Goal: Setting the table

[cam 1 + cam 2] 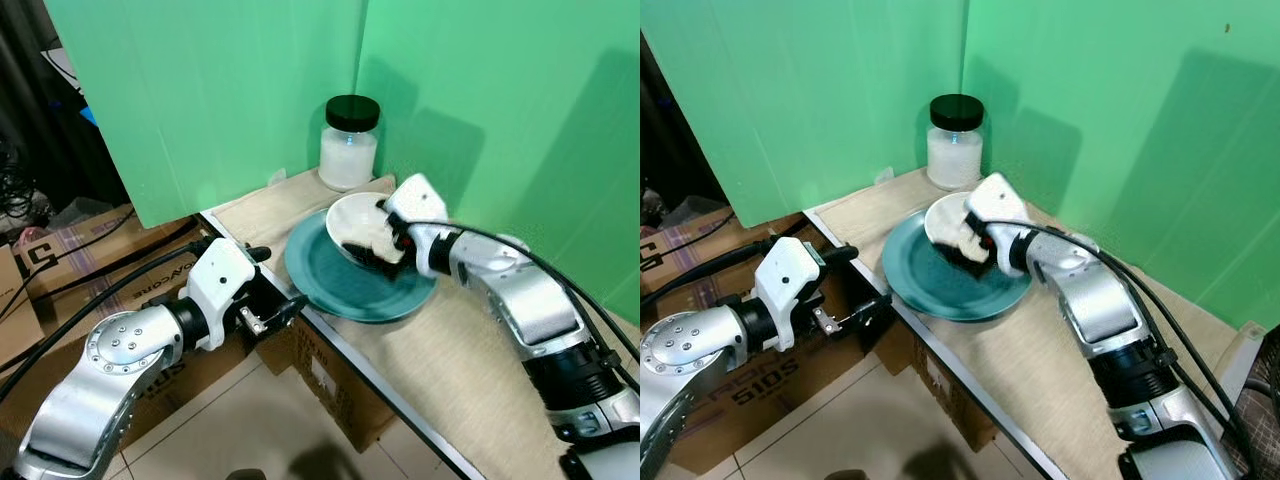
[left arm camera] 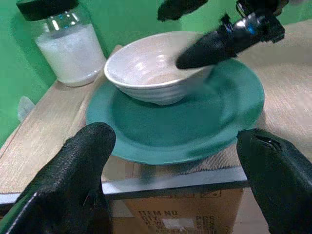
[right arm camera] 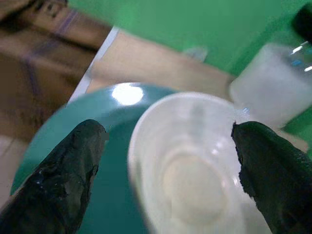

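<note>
I'm taking the teal plate as my landmark here: it lies on the table close to the near edge, and the green screen stands behind it. On the plate, toward its far side, sits the white bowl, and from my left wrist view it looks a touch tilted, so I judge it not fully settled yet. Beyond the plate, in the corner, stands the glass jar with the black lid, apart from the plate's rim. Below the plate, under the table edge, I see cardboard boxes. Now the arms: my right gripper is over the plate, its black fingers spread wide to either side of the bowl, one finger reaching over the rim; whether it touches the rim I can't quite tell, but it is not clamped. My left gripper waits just off the plate's near edge, off the table, fingers apart and holding nothing. To do this step well, I'd say: let the bowl come flat onto the plate before backing off, draw the right gripper straight up and away so no finger catches the rim, and keep the left one low and clear of the plate's edge so nothing gets nudged toward the drop.
</note>
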